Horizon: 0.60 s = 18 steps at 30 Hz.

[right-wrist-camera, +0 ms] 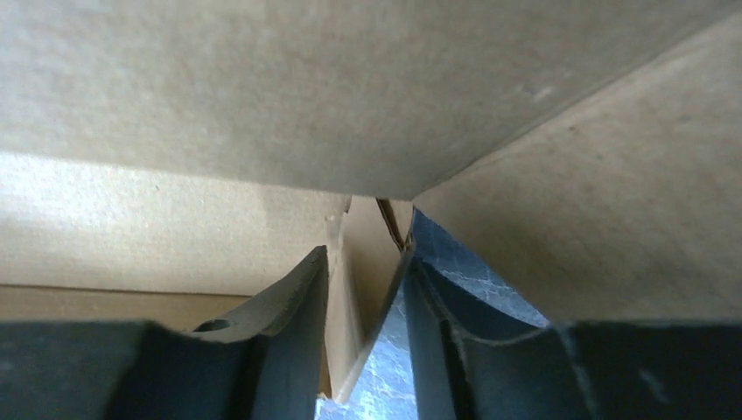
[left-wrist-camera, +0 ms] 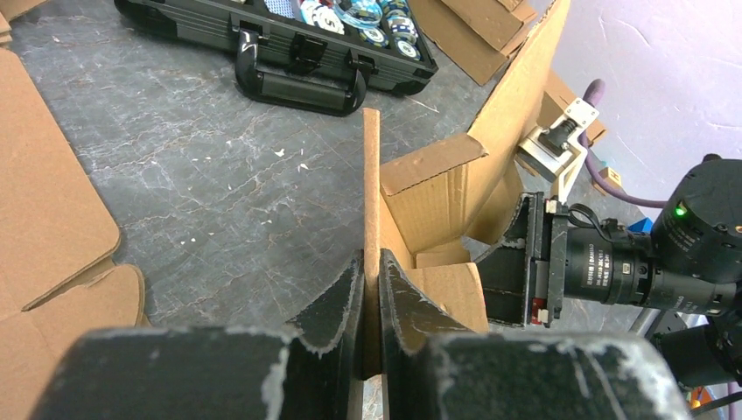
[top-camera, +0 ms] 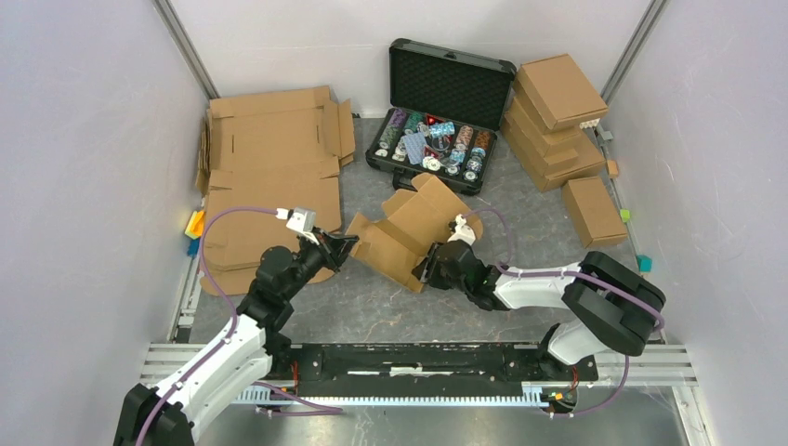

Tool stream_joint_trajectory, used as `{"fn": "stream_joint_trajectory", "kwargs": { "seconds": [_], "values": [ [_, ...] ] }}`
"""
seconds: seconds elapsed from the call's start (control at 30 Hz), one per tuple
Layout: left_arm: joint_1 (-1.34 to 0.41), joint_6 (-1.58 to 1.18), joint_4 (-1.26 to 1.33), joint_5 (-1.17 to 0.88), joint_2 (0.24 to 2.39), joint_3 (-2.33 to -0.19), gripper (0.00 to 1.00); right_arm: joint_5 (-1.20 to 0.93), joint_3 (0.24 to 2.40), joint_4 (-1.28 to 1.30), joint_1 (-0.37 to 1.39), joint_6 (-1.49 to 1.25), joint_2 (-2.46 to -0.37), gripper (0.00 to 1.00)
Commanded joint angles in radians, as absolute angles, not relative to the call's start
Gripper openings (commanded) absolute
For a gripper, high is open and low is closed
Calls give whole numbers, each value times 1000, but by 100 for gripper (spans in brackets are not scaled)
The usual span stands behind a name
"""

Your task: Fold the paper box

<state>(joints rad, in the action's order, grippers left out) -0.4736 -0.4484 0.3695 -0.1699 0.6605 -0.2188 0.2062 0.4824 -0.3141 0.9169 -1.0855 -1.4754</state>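
Two claws: we show both at the middle of the bench, one on each side of the paper box.
Left claw: clenched on a flap of the paper box. In the wrist view the flap is seen edge-on and upright, pinched between both fingers.
Right claw: released. Its fingers are parted and stand on either side of a thin cardboard flap, and bare bench shows between the flap and one finger. Cardboard panels fill the rest of that view above the fingers.
Paper box: brown corrugated card, partly folded, at the middle of the bench between the claws. Several panels and flaps stand up at angles. We place the left claw at its left corner flap and the right claw at its near right side. Its far end lies just before the handle of the black case.
Black case: open, at the middle of the bench's far edge. The foam-lined lid stands upright, and the tray holds rows of poker chips.
Flat cardboard sheets: spread over the far-left corner, reaching down toward the left arm.
Folded boxes: stacked in the far-right corner.
Single box: on its own, nearer to us along the right edge.
Bench surface: grey and marbled.
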Motion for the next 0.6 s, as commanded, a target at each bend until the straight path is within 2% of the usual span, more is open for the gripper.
{"fn": "stream_joint_trajectory", "kwargs": {
  "seconds": [0.0,0.03,0.1,0.13,0.3,0.4,0.43,0.57],
  "values": [
    [-480,-474,411,-203,632,-202,14,268,525,-331,926,-1102,-1508,35],
    [-480,-473,410,-207,625,-198,14,274,526,-331,928,-1102,-1511,30],
    [-481,-471,411,-211,613,-194,14,288,537,-305,929,-1098,-1513,3],
    [-480,-471,411,-213,609,-193,14,304,545,-274,931,-1097,-1512,0],
    [-480,-480,446,-260,610,-186,16,392,568,-186,935,-1030,-1480,0],
    [-482,-507,482,-283,643,-178,21,455,600,-105,934,-976,-1472,0],
    [-483,-512,480,-294,656,-179,26,470,610,-84,934,-948,-1468,0],
    [-482,-528,390,-285,650,-199,59,507,613,-25,931,-802,-1412,0]
  ]
}}
